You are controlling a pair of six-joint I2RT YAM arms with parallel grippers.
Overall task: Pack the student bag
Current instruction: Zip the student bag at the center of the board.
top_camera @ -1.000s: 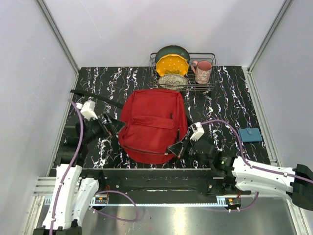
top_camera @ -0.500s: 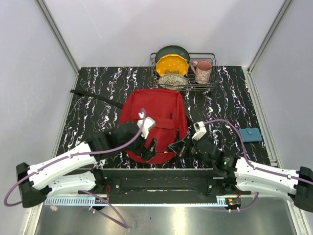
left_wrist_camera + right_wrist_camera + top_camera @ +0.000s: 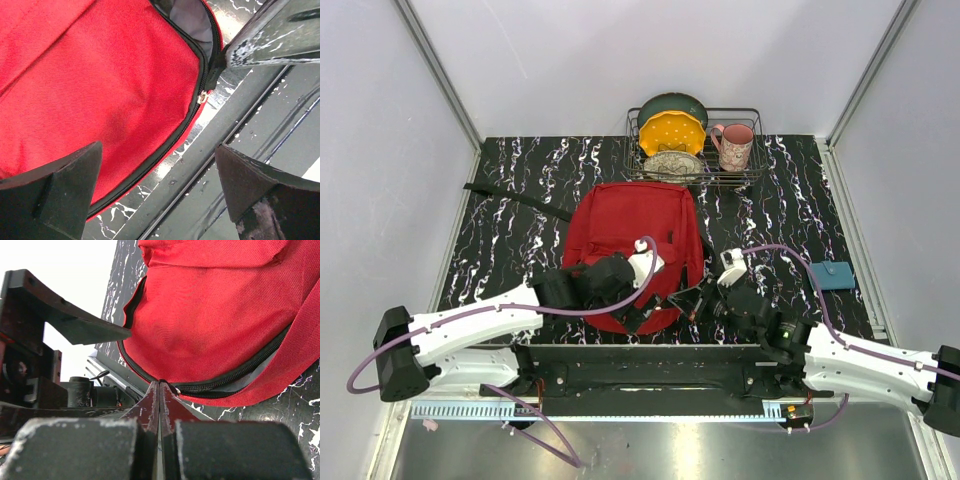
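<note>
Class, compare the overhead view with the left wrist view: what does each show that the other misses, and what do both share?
Only overhead: the dish rack with its pink mug, and the blue pouch. Only the left wrist: the small brass zipper pull and the grey lining. Shared: the red student bag, the marbled table and the open left gripper.

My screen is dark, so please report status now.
Left gripper: jaws open, above the student bag, near edge. Right gripper: jaws shut at its zipper. Nothing in the way.
</note>
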